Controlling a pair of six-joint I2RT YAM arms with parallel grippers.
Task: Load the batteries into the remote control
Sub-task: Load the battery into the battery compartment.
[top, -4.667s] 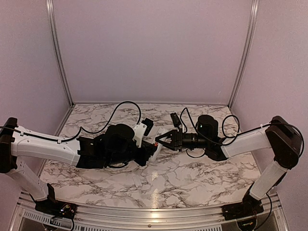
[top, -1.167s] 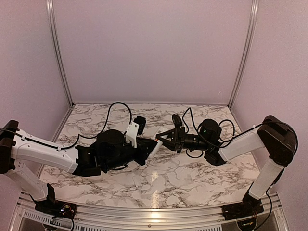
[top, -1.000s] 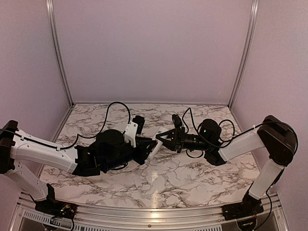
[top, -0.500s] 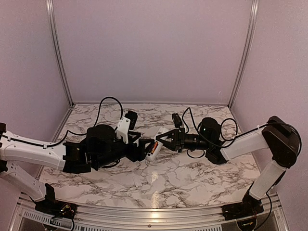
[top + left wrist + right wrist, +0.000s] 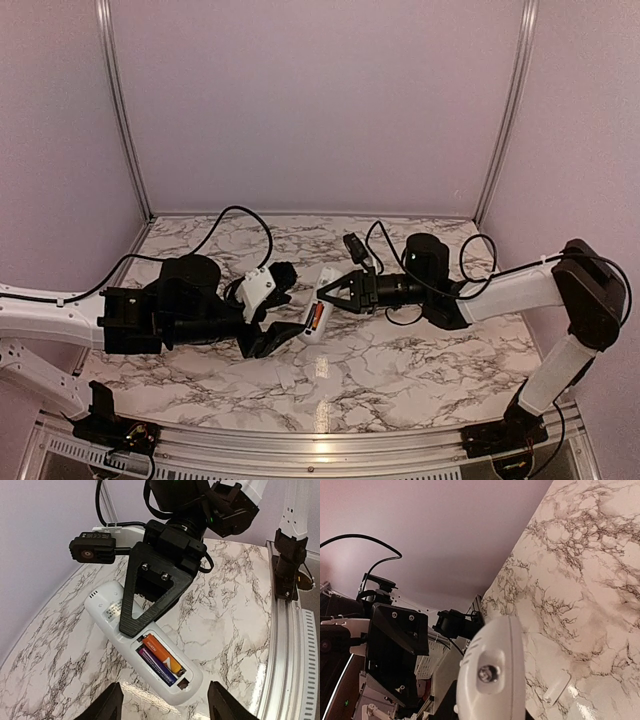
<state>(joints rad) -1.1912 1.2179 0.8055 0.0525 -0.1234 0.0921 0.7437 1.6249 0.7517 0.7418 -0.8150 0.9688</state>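
Start at the left. Your left gripper [image 5: 285, 305] stands with its black fingers [image 5: 112, 706] spread wide and nothing between them. In its own wrist view the two blunt tips frame the bottom edge, and the near end of the handset lies just past them, untouched.

Between the two arms is the remote control [image 5: 318, 305]. It is a smooth white plastic oblong with rounded corners, turned plain back up and slanting down toward the left arm. Whether its low end rests on the table [image 5: 400, 370] you cannot tell from these views. The table is glossy, with grey veining on white like marble, and it throws back a bright glare under the handset.

The battery bay at the near end is uncovered and both cells sit in it, side by side and lengthwise. The orange battery [image 5: 162, 655] is a slim cylinder with a shiny wrap, lying on the side nearer the front rail. The dark battery [image 5: 156, 666] touches it along its length, and its sleeve looks black to purple. Small grey print marks the back above the bay.

Further right, your right gripper [image 5: 330, 290] is clamped on the remote control's upper half. One matte black triangular finger [image 5: 155, 595], fixed with two screws, lies flat across the white back. The right wrist view looks along the handset's rounded end, where a small lens is sunk.

A white flat piece [image 5: 555, 689], small with rounded ends, lies alone on the marble.
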